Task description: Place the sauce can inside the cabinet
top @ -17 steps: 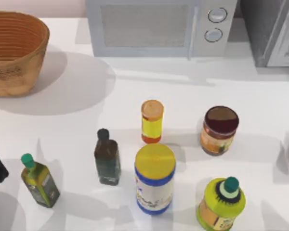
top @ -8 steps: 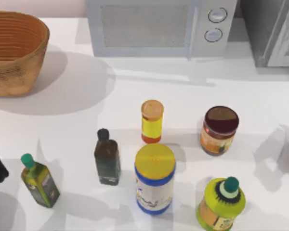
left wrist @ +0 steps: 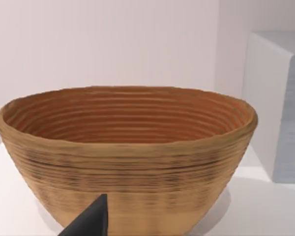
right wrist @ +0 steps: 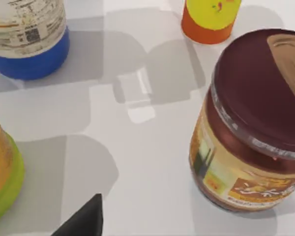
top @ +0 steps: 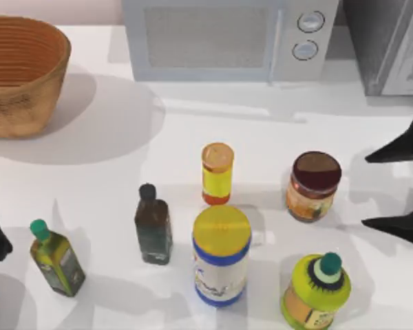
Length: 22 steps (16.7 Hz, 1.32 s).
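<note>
The sauce can (top: pixel 313 185) is seen upright on the surface (top: pixel 193 137), with the spread, empty right gripper (top: pixel 399 189) just at its 3 o'clock and the cabinet (top: pixel 389 45) at its 1 o'clock.

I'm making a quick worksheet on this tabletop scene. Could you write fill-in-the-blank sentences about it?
1. The sauce can has a dark ____ lid.
2. The right claw, fingers spread, sits to the can's ____ in the top view.
3. The woven ____ stands at the table's far left corner.
4. The microwave has ____ round knobs.

Missing words: maroon; right; basket; two
</note>
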Each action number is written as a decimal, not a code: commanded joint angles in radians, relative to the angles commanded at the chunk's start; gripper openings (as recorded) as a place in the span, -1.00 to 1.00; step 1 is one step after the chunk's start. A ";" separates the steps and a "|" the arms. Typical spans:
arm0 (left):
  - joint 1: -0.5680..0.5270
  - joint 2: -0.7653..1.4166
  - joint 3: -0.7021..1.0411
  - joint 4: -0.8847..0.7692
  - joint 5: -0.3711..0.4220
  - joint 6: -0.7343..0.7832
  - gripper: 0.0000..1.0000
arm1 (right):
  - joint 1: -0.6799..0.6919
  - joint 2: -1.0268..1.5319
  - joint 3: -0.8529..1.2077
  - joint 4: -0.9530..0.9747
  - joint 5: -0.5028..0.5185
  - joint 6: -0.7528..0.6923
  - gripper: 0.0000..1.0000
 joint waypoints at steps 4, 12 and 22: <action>0.000 0.000 0.000 0.000 0.000 0.000 1.00 | -0.011 0.369 0.185 -0.102 -0.218 -0.264 1.00; 0.000 0.000 0.000 0.000 0.000 0.000 1.00 | -0.019 0.670 0.357 -0.189 -0.439 -0.521 1.00; 0.000 0.000 0.000 0.000 0.000 0.000 1.00 | -0.001 0.633 0.339 -0.120 -0.444 -0.431 1.00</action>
